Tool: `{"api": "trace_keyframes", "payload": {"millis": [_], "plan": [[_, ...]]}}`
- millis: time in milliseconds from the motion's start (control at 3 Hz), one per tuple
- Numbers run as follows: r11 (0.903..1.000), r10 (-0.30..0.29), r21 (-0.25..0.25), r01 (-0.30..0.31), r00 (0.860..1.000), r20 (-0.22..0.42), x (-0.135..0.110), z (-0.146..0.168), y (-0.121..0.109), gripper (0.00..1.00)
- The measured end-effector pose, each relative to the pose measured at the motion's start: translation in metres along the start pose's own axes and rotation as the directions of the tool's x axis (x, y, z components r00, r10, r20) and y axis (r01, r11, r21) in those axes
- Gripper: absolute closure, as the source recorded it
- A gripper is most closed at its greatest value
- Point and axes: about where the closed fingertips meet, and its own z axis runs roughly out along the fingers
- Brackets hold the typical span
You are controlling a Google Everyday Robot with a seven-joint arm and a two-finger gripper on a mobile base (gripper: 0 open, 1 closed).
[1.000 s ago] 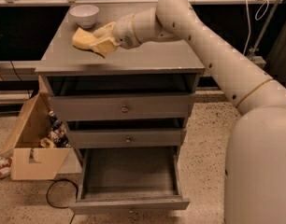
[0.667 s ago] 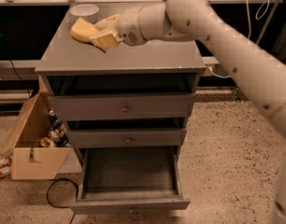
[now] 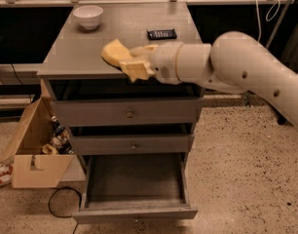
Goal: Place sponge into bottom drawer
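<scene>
The pale-yellow sponge is held in my gripper, lifted over the front edge of the grey cabinet top. The gripper's fingers are closed around the sponge's right end, so the sponge juts out to the left. My white arm reaches in from the right. The bottom drawer is pulled open below, and its flat grey floor is bare. The gripper is well above it, roughly over the drawer's middle.
A white bowl stands at the cabinet top's back left and a dark flat device lies at the back right. The two upper drawers are shut. An open cardboard box with items sits on the floor to the left, with a black cable near it.
The gripper has carried the sponge from the back left of the cabinet top forward to its front edge. The view has not shifted, so the cabinet appears in the same place.
</scene>
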Motion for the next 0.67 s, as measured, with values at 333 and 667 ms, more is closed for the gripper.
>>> {"api": "trace_keyframes", "payload": {"millis": [333, 667], "plan": [[0.9999, 0.016, 0.005, -0.016, 0.999, -0.037, 0.0255, -0.0099, 0.003, 1.0], [0.9999, 0.015, 0.002, -0.015, 0.999, -0.038, 0.0259, -0.0092, 0.0035, 1.0]]}}
